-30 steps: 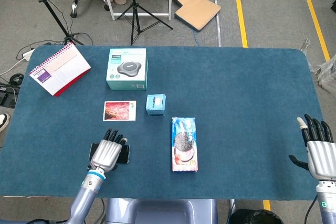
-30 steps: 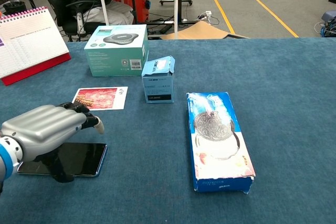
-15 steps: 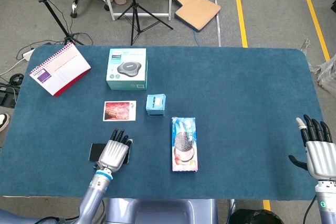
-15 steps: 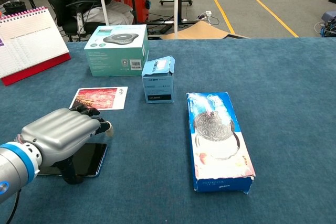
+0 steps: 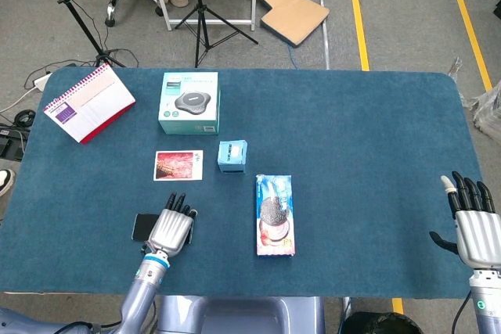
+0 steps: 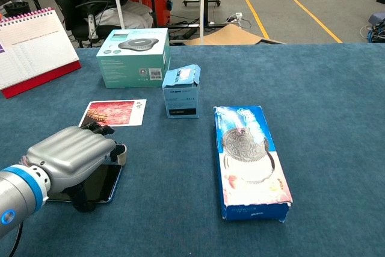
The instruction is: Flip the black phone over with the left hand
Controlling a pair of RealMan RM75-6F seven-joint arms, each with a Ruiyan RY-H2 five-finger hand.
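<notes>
The black phone [image 5: 142, 227] lies flat near the table's front left edge; in the chest view only the right part of the phone [image 6: 103, 183] shows. My left hand [image 5: 174, 228] lies over the phone's right half. In the chest view the left hand [image 6: 69, 157] has its fingers [image 6: 115, 149] curled down over the phone's far right edge, with the thumb at its near edge. My right hand [image 5: 473, 228] hovers off the table's front right corner with fingers spread, holding nothing.
A cookie pack [image 5: 275, 215] lies right of the left hand. Behind the phone are a photo card [image 5: 178, 165], a small blue box [image 5: 232, 156], a teal box [image 5: 189, 102] and a desk calendar [image 5: 88, 102] on the blue table [image 5: 360, 138].
The left hand slid right along the phone, uncovering its left end, and its fingers have curled down onto the right edge. The right hand has stayed put.
</notes>
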